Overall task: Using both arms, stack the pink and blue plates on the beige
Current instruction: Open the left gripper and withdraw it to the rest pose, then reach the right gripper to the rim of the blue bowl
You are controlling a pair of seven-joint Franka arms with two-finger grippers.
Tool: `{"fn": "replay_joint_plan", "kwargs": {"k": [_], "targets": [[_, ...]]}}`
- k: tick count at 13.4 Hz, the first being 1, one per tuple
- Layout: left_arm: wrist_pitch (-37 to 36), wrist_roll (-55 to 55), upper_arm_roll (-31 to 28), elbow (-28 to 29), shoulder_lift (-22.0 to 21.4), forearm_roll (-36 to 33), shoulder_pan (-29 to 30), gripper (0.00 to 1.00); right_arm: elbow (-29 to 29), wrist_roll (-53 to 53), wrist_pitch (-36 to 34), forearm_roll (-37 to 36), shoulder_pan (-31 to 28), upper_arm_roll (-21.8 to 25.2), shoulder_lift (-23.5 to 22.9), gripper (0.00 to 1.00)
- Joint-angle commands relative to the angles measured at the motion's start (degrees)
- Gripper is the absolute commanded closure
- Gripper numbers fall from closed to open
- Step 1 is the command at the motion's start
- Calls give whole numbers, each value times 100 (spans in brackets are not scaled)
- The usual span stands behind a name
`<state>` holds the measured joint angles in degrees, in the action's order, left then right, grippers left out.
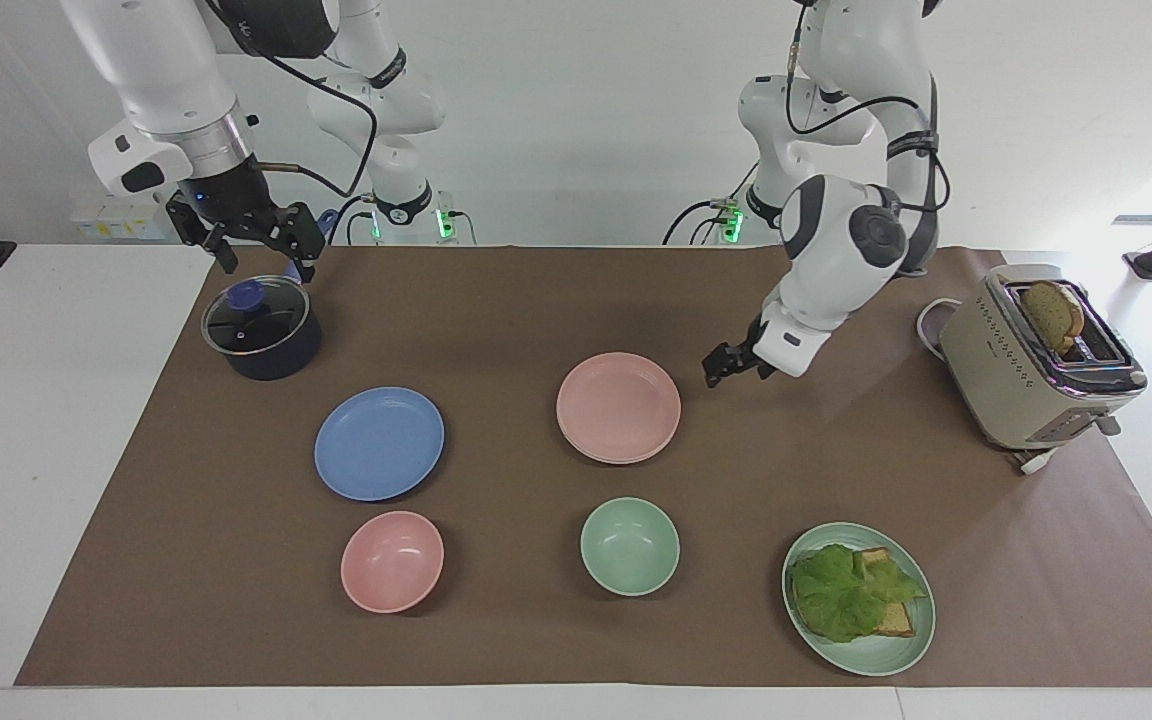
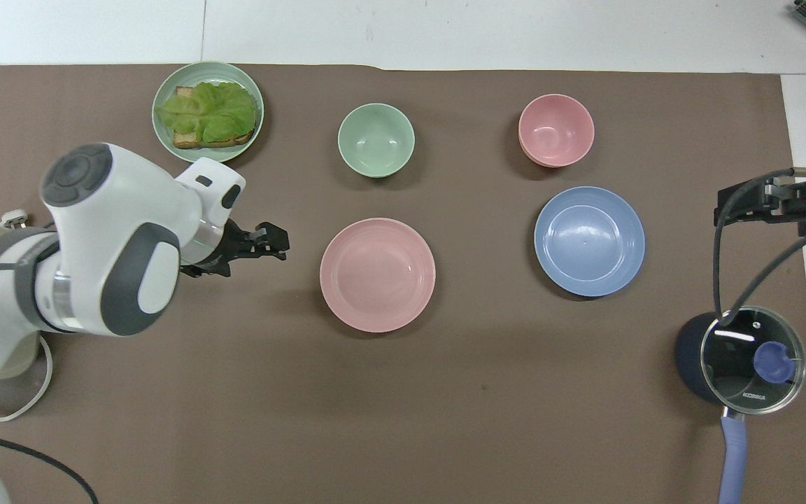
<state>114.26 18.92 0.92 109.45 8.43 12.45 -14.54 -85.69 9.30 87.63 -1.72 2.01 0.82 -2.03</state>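
The pink plate (image 1: 619, 405) (image 2: 377, 274) lies squarely on the beige plate (image 1: 620, 461), of which only a thin rim shows under it. The blue plate (image 1: 379, 442) (image 2: 589, 240) lies alone on the brown mat, beside the stack toward the right arm's end. My left gripper (image 1: 719, 368) (image 2: 278, 243) hangs open and empty well above the mat, a short gap away from the pink plate toward the left arm's end. My right gripper (image 1: 266, 262) (image 2: 753, 203) waits open high above the mat.
A dark pot with a glass lid (image 1: 261, 328) stands near the right arm. A pink bowl (image 1: 392, 560), a green bowl (image 1: 629, 546) and a green plate with a lettuce sandwich (image 1: 858, 598) line the edge farthest from the robots. A toaster (image 1: 1036, 360) holds bread at the left arm's end.
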Motion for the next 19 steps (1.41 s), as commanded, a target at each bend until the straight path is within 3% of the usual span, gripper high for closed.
{"fn": "replay_joint_plan", "kwargs": {"k": [1, 5, 8, 12, 15, 19], "targets": [[-807, -615, 22, -642, -52, -436, 485, 0, -159, -183, 8, 93, -52, 6, 142, 0], [-1914, -1828, 13, -1766, -61, -1033, 1136, 0, -290, -192, 297, 93, -52, 6, 150, 0], [-2513, -2093, 30, -2312, -79, -1253, 1225, 0, -632, -507, 823, 93, -183, 6, 159, 0], [-2637, -2094, 66, -2367, -596, -1210, 1190, 0, -1668, -824, 2350, 102, -271, 6, -33, 0], [-2628, -2068, 31, -2340, -624, -1201, 1251, 0, -1995, -886, 3336, 102, -377, 6, -612, 0], [-2637, -2068, 4, -2340, -624, -1201, 1331, 0, -2794, -1350, 4708, 453, -473, 6, -904, 0]]}}
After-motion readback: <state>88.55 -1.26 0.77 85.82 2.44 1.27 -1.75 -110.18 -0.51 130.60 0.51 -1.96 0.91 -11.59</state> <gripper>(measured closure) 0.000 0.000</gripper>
